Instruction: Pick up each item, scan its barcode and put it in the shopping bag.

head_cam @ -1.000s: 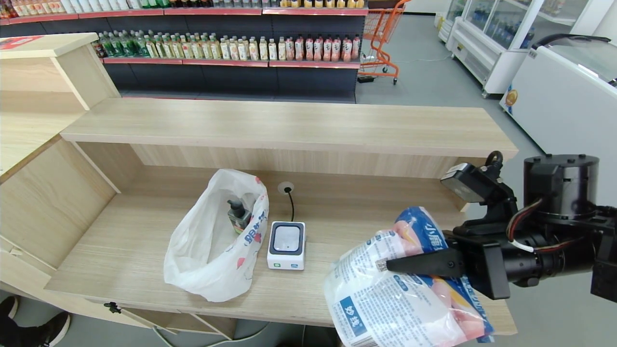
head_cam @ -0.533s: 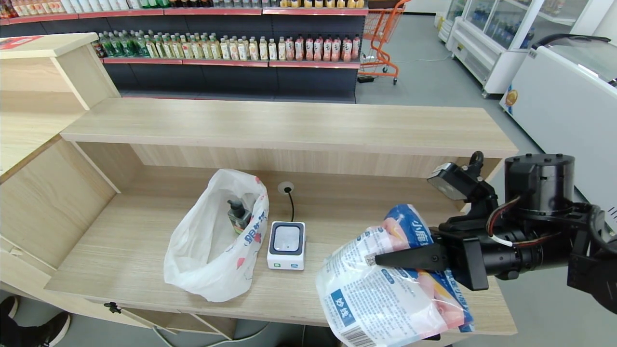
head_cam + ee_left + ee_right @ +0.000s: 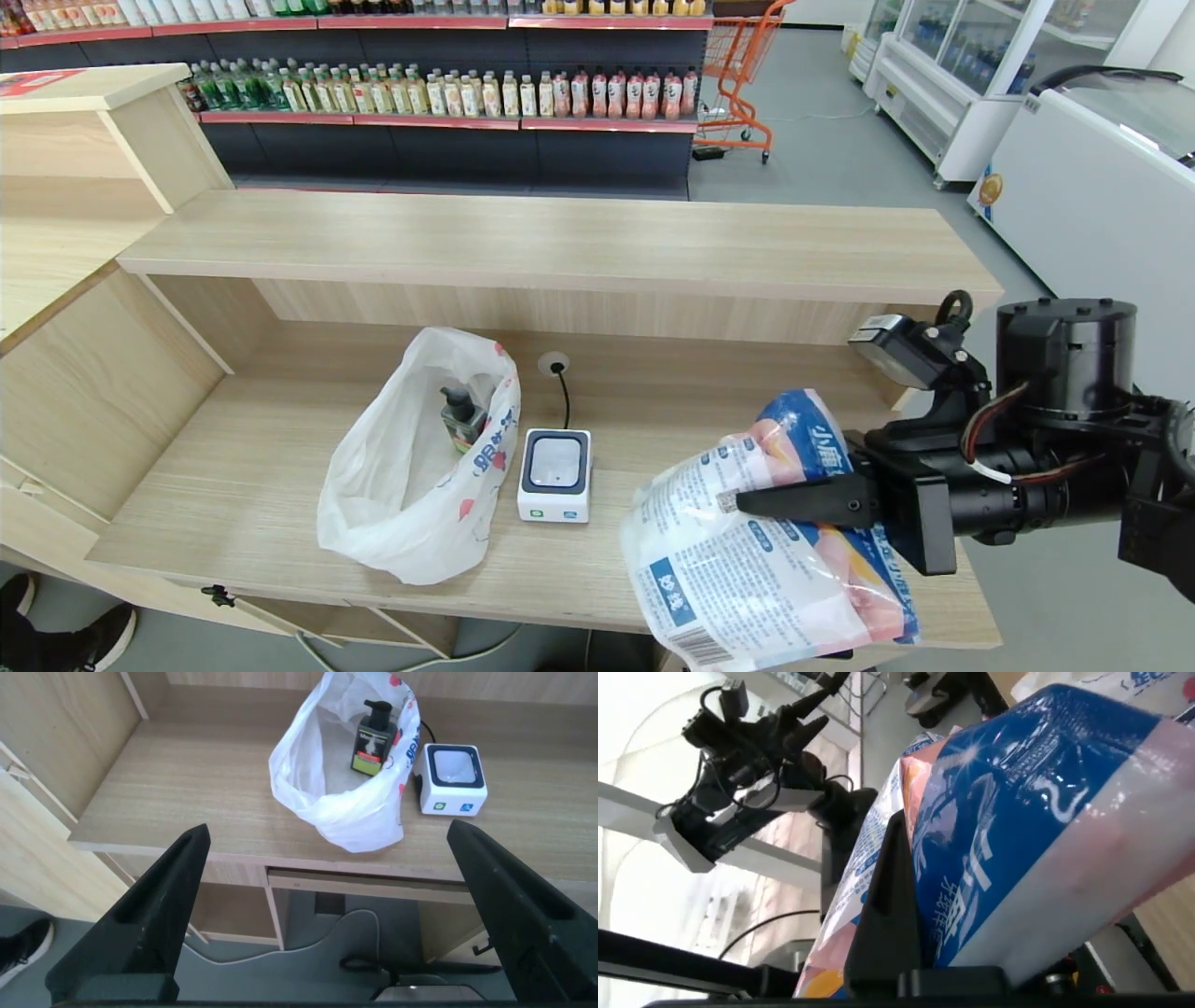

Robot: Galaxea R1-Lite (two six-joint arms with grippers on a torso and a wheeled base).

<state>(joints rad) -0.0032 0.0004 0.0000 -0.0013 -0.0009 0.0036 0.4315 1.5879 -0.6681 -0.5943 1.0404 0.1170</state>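
Food pack (image 3: 747, 588): blue, white and pink, held in the air near the right front corner of the counter (image 3: 233, 485); the head view shows a barcode (image 3: 695, 644) at its lower edge.
Right gripper (image 3: 761, 511): clamped on the pack; the right wrist view shows a dark finger (image 3: 892, 915) pressed on its blue face.
Left gripper (image 3: 329, 833): fingers spread wide, holding nothing, above the counter's front edge.
Shopping bag (image 3: 411, 485): open on the counter, pump bottle (image 3: 462, 418) upright inside, scanner (image 3: 555, 474) just beside.

I log the wooden counter (image 3: 280, 485) beneath and left of the right claw (image 3: 758, 558); drink shelves (image 3: 448, 93) far beyond it; orange cart (image 3: 742, 75) beyond; white freezers (image 3: 1074, 187) beyond, to its right.
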